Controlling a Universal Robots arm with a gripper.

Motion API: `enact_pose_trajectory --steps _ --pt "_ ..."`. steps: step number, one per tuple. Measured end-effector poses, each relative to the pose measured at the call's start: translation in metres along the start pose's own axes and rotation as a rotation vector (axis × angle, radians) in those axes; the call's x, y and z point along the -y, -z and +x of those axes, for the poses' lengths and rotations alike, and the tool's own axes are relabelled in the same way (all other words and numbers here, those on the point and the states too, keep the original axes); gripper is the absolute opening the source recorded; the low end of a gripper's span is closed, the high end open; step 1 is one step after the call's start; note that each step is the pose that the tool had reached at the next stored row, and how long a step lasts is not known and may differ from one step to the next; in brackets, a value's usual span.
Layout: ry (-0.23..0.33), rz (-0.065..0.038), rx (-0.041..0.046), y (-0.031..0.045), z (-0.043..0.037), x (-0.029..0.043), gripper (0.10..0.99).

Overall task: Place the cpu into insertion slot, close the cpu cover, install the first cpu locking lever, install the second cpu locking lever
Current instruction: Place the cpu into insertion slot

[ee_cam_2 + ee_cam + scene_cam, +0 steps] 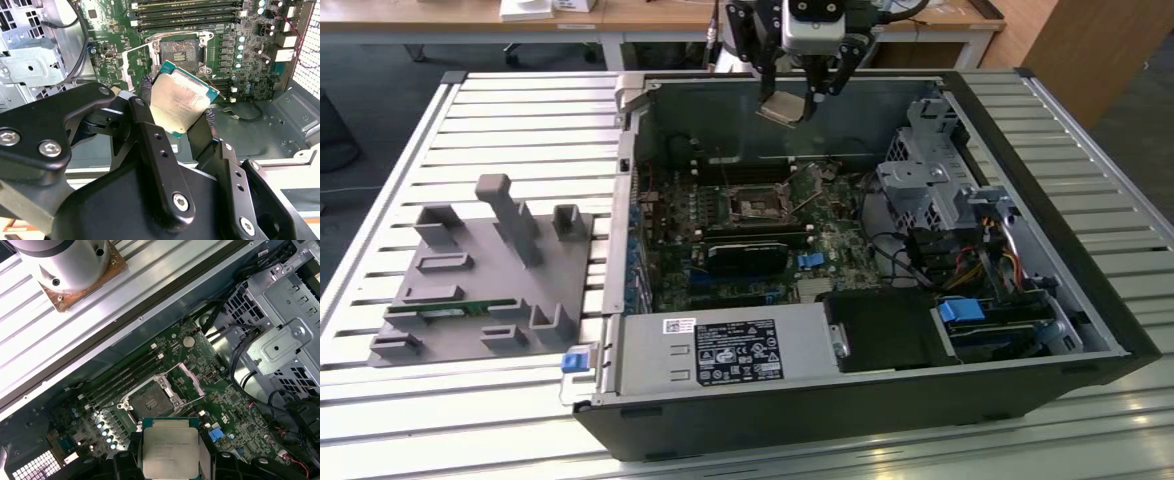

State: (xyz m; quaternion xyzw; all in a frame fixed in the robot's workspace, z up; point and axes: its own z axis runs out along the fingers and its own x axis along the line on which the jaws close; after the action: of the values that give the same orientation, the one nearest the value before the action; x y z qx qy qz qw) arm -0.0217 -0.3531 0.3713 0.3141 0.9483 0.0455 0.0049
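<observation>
The cpu [182,95] was held tilted, clamped at its edges by the claw [797,95], well above the empty insertion slot [150,402], w/ the cpu cover [191,376] open. Step 1 was judged in hand; lowering & sq. alignment were called for.

Counted at the workbench: one gripper [177,102] with two fingers [150,132], one cpu [170,450], one open computer case [854,420]. Inside the case are one motherboard [235,405], one socket [149,402], one cpu cover [191,379], one coin cell [188,341] and one labelled power supply [720,352]. One grey fixture plate [480,290] and one slatted table [520,110] complete the tally.
</observation>
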Motion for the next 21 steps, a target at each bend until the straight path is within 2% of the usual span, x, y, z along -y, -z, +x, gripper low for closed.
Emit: enact_pose_trajectory --steps 21 --pt "-0.080 -0.002 0.0072 -0.0004 0.0000 0.0000 0.537"
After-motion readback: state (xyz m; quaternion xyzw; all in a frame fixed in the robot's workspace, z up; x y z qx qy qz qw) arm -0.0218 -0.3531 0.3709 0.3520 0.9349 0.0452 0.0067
